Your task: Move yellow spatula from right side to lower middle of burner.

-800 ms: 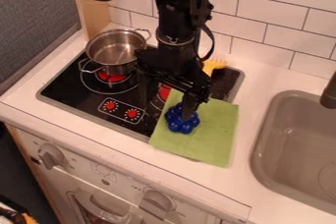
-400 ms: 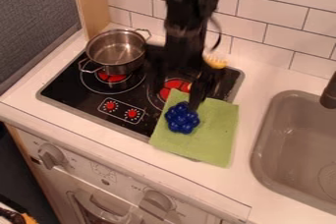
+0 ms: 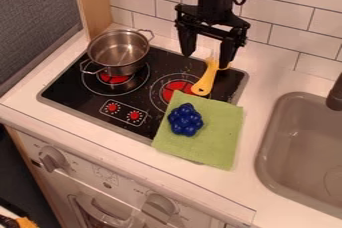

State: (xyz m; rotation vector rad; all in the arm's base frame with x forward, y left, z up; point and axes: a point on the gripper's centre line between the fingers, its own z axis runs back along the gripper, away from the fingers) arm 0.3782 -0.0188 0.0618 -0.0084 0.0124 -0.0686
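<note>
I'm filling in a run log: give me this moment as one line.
gripper open over yellow spatula | spatula ungripped, handle end at right burner | blue object on green cloth

Moderate, fairly even light falls over the pale counter [image 3: 262, 79] and the wall tiles [image 3: 280, 27], leaving them the brightest surfaces. The glossy black stovetop [image 3: 77, 79] is much darker, with the red of the burner [image 3: 176, 88] showing clearly against it. Bright highlights catch the metal pot [image 3: 118, 52]. Inside the sink [image 3: 300, 142], soft shading gathers below the rim, and deep shadow lies beyond the counter's front left corner.
</note>
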